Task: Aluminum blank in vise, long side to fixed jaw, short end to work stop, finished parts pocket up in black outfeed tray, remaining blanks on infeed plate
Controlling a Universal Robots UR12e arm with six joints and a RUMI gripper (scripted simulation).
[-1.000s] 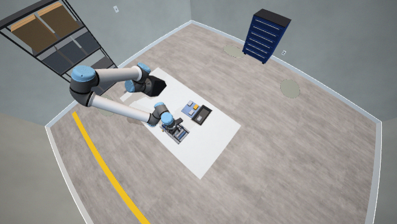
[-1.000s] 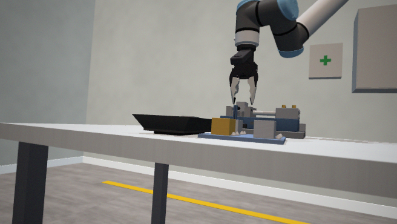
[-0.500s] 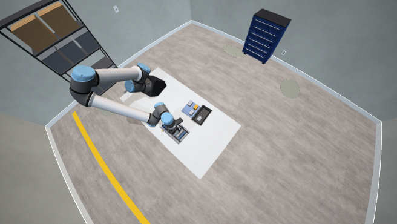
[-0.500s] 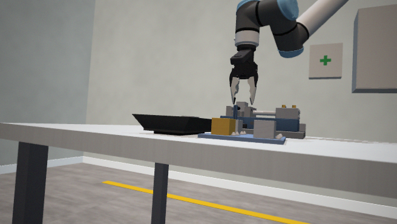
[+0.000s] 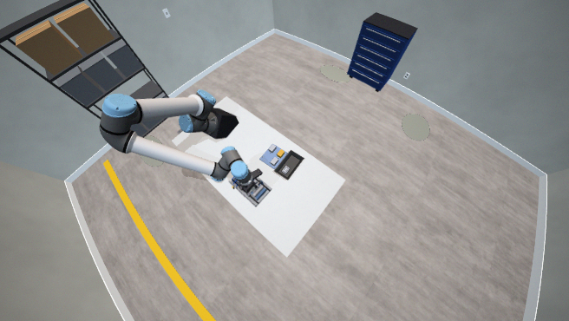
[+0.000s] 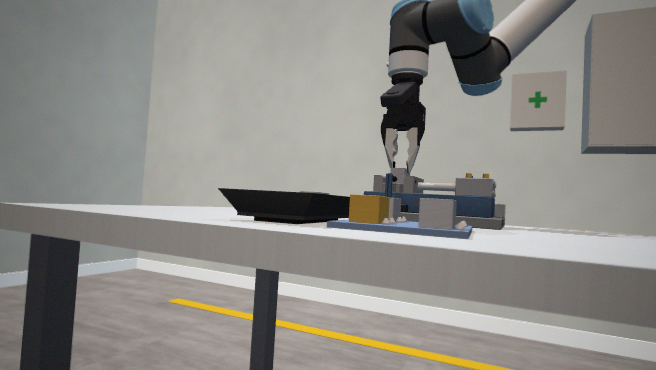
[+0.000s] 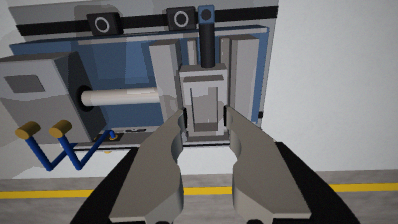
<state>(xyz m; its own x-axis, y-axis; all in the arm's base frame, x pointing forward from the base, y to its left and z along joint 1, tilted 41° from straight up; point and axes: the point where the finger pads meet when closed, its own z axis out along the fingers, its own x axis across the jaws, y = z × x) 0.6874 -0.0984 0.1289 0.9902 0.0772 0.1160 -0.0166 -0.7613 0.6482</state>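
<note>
My pincer [image 5: 250, 184] [image 6: 401, 167] [image 7: 204, 107] grips finished part [image 6: 400, 176] [image 7: 205, 104] in vise [image 5: 265, 189] [image 6: 475, 188] [image 7: 244, 75], wrist-view centre. Another lies in tray [image 5: 299, 157] [image 6: 280, 205]. Left: tray this, load gray blank [image 5: 272, 147] [image 6: 437, 213].

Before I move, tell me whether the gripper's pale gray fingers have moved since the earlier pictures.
Yes: the fingers closed inward, above the blue-and-gray vise.
</note>
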